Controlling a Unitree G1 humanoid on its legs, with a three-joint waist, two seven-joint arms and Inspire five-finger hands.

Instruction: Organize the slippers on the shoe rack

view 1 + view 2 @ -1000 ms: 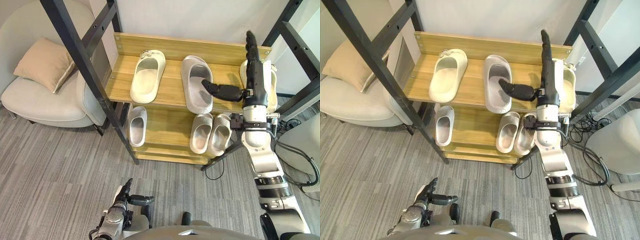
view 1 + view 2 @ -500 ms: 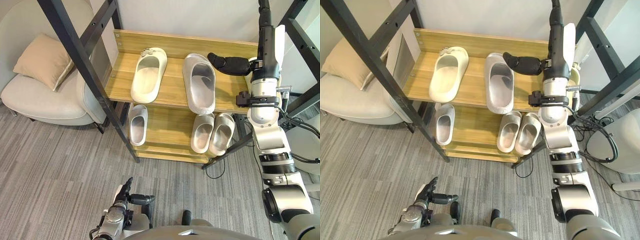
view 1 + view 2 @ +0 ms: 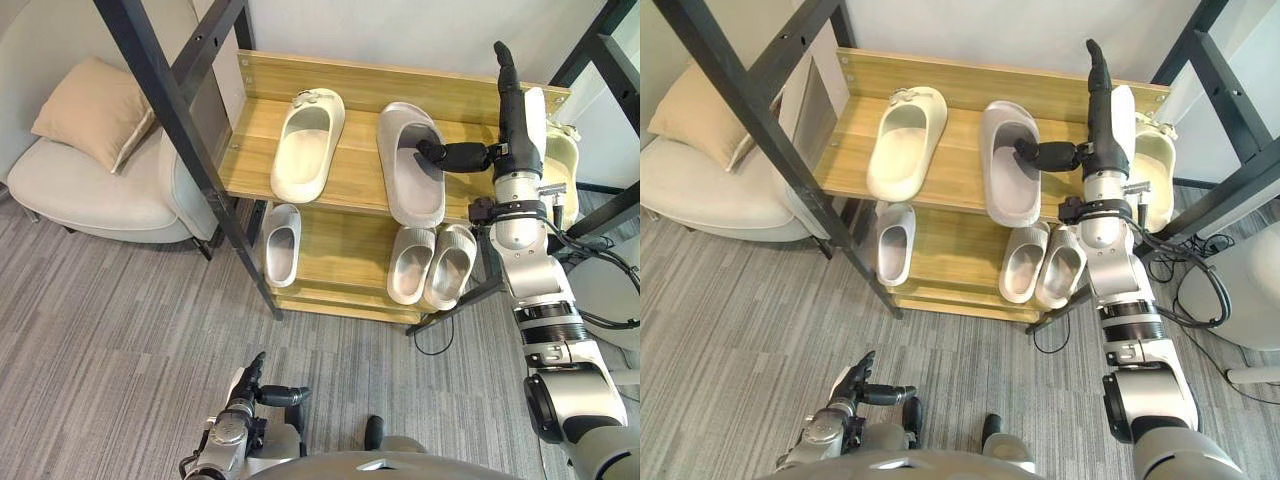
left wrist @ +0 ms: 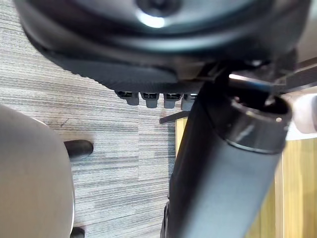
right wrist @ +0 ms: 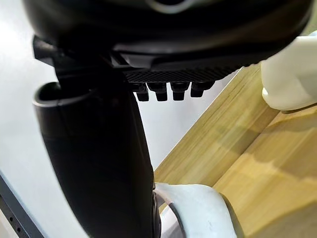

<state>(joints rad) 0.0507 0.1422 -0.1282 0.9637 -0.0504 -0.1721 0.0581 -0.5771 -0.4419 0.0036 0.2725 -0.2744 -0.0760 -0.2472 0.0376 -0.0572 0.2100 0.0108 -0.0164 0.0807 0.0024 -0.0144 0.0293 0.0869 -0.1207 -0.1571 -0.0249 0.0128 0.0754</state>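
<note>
Right hand (image 3: 515,140): upper right of frame, at the top shelf; released, fingers straight and pointing toward the back wall, grasping nothing.
Thumb (image 3: 455,156): sticks out sideways, tip over the foot opening of the grey slipper (image 3: 410,195); can't tell if it touches.
Left hand (image 3: 256,392): bottom of frame, low over the carpet (image 3: 110,330), relaxed, empty.
Shoe rack (image 3: 350,180): wooden, 2 shelves, centre top of frame.
Top shelf: 3 slippers: cream slipper (image 3: 305,150) left, grey slipper middle, pale slipper (image 3: 562,165) at the right end, partly hidden behind the right hand.
Lower shelf: small slipper (image 3: 281,245) left; pair of slippers (image 3: 411,265) side by side at right, touching.
Upper left: armchair (image 3: 90,195) with a pillow (image 3: 90,110), beside the rack.
</note>
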